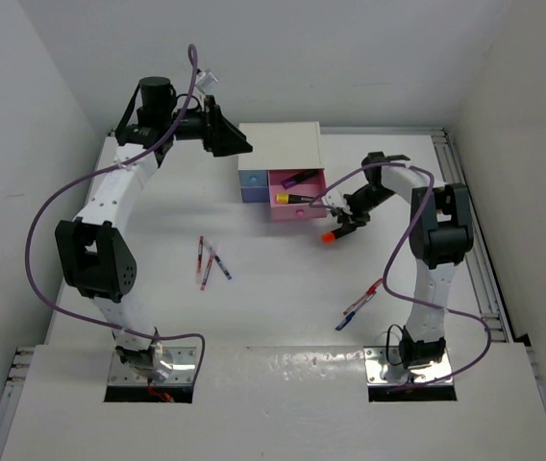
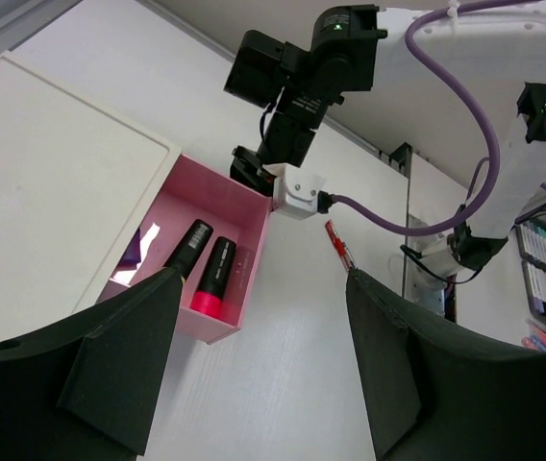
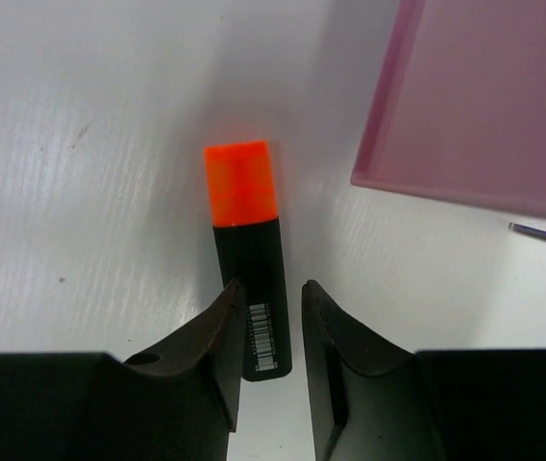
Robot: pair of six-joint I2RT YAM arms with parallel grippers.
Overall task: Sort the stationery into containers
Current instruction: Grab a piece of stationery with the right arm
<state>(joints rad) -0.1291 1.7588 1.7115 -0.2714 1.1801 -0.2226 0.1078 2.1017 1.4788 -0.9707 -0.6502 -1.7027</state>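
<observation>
An orange highlighter (image 3: 244,240) with a black body lies on the white table just in front of the open pink drawer (image 3: 484,106). My right gripper (image 3: 272,285) is low over it, its jaws slightly apart astride the black body, with a gap at the right finger. In the top view the highlighter (image 1: 330,235) sits at the gripper (image 1: 348,224). The pink drawer (image 1: 304,213) of the white cabinet (image 1: 281,146) holds a purple (image 1: 300,178) and a yellow highlighter (image 1: 294,199). My left gripper (image 1: 227,134) is wide open and empty beside the cabinet's far left corner.
The left wrist view shows a pink-capped highlighter (image 2: 210,280) in the pink drawer (image 2: 254,240). Small light-blue (image 1: 252,179) and periwinkle (image 1: 252,195) drawers are shut. Several pens (image 1: 210,263) lie left of centre; a red and a blue pen (image 1: 361,303) lie by the right arm.
</observation>
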